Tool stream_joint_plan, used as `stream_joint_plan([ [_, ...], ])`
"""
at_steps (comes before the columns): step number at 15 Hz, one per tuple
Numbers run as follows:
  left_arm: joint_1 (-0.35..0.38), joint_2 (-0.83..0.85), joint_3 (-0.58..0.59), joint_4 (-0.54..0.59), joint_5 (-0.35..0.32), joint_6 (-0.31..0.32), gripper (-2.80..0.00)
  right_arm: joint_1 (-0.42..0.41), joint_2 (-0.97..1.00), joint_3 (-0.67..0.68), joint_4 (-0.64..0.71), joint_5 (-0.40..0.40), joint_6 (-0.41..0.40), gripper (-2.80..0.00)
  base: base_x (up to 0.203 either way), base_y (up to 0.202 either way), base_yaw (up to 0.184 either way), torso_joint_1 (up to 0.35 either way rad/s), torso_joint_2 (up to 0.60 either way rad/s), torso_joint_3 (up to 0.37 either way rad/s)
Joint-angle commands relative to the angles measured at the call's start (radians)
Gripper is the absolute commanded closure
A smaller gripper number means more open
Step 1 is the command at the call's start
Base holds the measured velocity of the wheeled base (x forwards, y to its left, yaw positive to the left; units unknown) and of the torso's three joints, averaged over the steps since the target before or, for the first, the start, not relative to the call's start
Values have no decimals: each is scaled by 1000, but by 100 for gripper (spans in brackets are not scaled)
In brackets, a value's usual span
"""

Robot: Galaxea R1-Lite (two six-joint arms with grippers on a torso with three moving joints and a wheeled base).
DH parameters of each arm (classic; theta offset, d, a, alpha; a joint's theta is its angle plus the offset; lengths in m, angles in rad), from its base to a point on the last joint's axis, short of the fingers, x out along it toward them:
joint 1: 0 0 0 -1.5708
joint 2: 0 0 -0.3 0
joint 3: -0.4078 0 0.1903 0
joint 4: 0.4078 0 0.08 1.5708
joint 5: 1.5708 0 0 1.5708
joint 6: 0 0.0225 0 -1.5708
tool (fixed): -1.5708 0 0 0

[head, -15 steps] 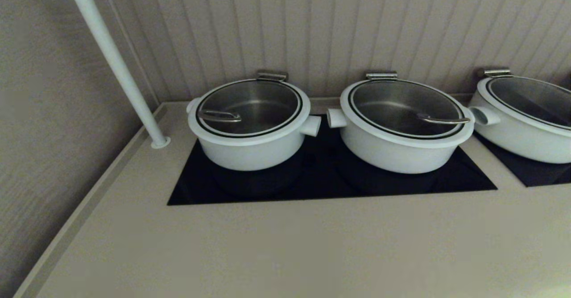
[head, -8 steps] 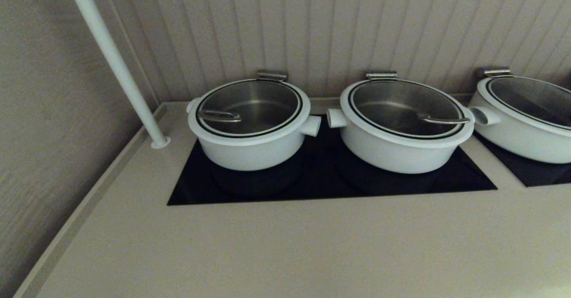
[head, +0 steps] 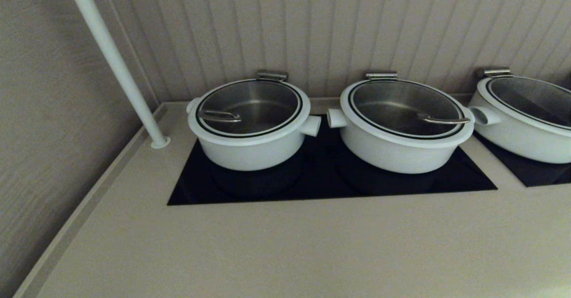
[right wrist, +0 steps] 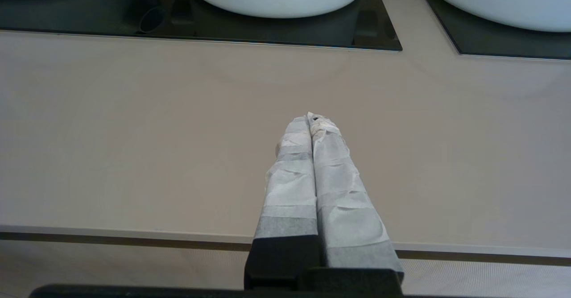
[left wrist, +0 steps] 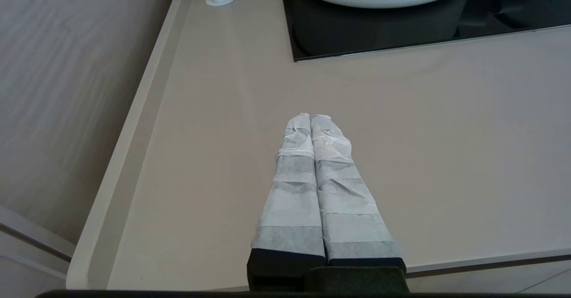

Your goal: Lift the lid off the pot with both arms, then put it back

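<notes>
Beige counter (head: pixel 285 244), ribbed wall (head: pixel 357 26)

Lid (head: pixel 250 106) on pot (head: pixel 250 148), leftmost of three (pole (head: pixel 116 61) further left).

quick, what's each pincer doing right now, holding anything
Left pincer: closed, empty, above the counter.
Right pincer: closed, empty, above the counter too.

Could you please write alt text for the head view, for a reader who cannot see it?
Three white pots with glass lids stand in a row on black cooktops set into a beige counter. The pot on the left is the narrowest, and its lid is on. A white pole rises beside it; no arm shows.
</notes>
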Motion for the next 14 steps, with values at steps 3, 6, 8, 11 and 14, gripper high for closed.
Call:
stream_joint_plan([
  [3,0,0,0,0,0,0,0,0,0,0,0,1,0,0,0,0,0,0,0,0],
  [6,0,0,0,0,0,0,0,0,0,0,0,1,0,0,0,0,0,0,0,0],
  [8,0,0,0,0,0,0,0,0,0,0,0,1,0,0,0,0,0,0,0,0],
  [11,0,0,0,0,0,0,0,2,0,0,0,1,0,0,0,0,0,0,0,0],
  [14,0,0,0,0,0,0,0,2,0,0,0,1,0,0,0,0,0,0,0,0],
])
